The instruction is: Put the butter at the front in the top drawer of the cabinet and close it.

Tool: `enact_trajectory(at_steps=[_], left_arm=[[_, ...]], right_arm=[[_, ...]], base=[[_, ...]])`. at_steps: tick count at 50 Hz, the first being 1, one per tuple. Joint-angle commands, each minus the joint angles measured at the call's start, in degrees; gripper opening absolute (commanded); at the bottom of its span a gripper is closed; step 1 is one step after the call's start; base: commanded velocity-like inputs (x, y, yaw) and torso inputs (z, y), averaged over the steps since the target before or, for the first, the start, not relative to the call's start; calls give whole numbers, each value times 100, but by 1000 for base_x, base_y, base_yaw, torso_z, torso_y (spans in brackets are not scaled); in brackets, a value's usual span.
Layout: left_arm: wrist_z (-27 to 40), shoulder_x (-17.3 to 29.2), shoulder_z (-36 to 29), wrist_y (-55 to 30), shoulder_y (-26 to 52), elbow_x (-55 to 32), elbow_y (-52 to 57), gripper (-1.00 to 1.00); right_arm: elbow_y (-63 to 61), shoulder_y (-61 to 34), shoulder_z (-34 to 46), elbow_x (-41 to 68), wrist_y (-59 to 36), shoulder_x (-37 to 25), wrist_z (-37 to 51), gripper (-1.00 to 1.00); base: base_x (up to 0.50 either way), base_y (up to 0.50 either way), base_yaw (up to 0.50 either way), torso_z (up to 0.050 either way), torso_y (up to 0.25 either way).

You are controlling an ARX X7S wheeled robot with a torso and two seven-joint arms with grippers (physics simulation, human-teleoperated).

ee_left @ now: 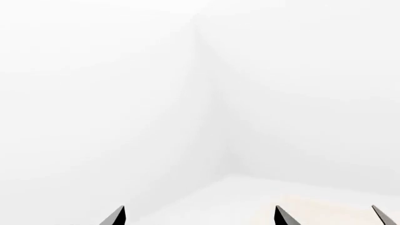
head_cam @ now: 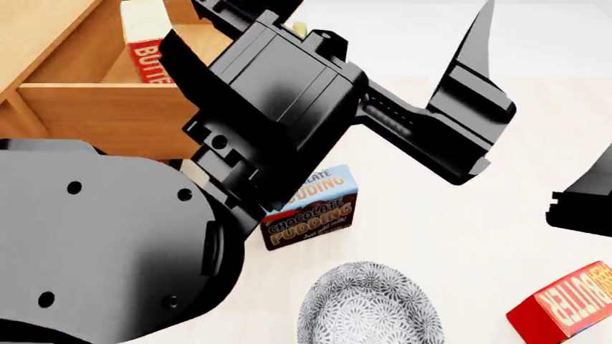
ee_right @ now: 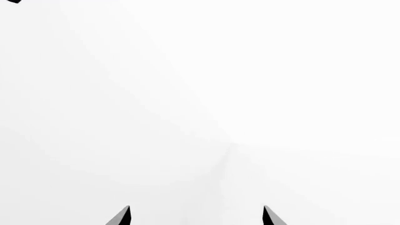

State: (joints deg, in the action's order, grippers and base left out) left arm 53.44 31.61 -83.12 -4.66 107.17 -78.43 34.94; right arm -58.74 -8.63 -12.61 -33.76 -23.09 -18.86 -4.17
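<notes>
Above the counter [head_cam: 449,215], both wrist views show finger tips set apart on each gripper, pointing at blank white walls and holding nothing. Farther out, one butter box [head_cam: 145,41] stands inside the open top drawer [head_cam: 105,115] of the cabinet [head_cam: 39,36]. Another butter box [head_cam: 564,301] lies on the counter near a pudding box [head_cam: 311,208] and a patterned bowl [head_cam: 368,308].

A pale tabletop [head_cam: 459,236] carries pudding box [head_cam: 311,208], patterned bowl [head_cam: 368,308], butter box [head_cam: 564,304], cabinet [head_cam: 39,36].

1 red-and-cream butter box [head_cam: 143,39] stands inside the open light-brown wooden top drawer [head_cam: 105,107], rear left. Brown-and-blue chocolate pudding box [head_cam: 311,208] on pale counter [head_cam: 497,236] centre; patterned grey bowl [head_cam: 368,312] before it; second red butter box [head_cam: 564,304] front right.
</notes>
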Motion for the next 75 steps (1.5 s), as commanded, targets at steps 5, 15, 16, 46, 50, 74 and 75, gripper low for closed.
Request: enact_trajectory(at_steps=[5, 15, 16, 46, 50, 74, 75], left_arm=[[51, -469, -95, 5, -215, 129, -16, 100], [50, -736, -170, -16, -335, 213, -64, 100], [38, -752, -175, -16, -345, 216, -75, 100], [-628, -1100, -452, 35, -886, 480, -1082, 100], [-771, -1122, -489, 69, -996, 510, -1320, 100], [-1216, -1201, -611, 186, -1428, 641, -2155, 100], [-1226, -1201, -610, 192, -1440, 638, -2169, 100]], right_arm=[[64, 53, -144, -48, 184, 211, -123, 100], [153, 108, -134, -63, 246, 262, -102, 100], [158, 111, -129, -69, 248, 266, -102, 100], [144, 202, -148, -136, 272, 354, -166, 100], [144, 202, -158, -141, 273, 360, -177, 100], [244, 221, -190, -120, 385, 409, -157, 100], [247, 232, -200, -110, 394, 412, -150, 100]], base=[[0, 0, 0, 0, 0], [0, 0, 0, 0, 0], [0, 0, 0, 0, 0], [0, 0, 0, 0, 0], [0, 0, 0, 0, 0], [0, 0, 0, 0, 0], [0, 0, 0, 0, 0]])
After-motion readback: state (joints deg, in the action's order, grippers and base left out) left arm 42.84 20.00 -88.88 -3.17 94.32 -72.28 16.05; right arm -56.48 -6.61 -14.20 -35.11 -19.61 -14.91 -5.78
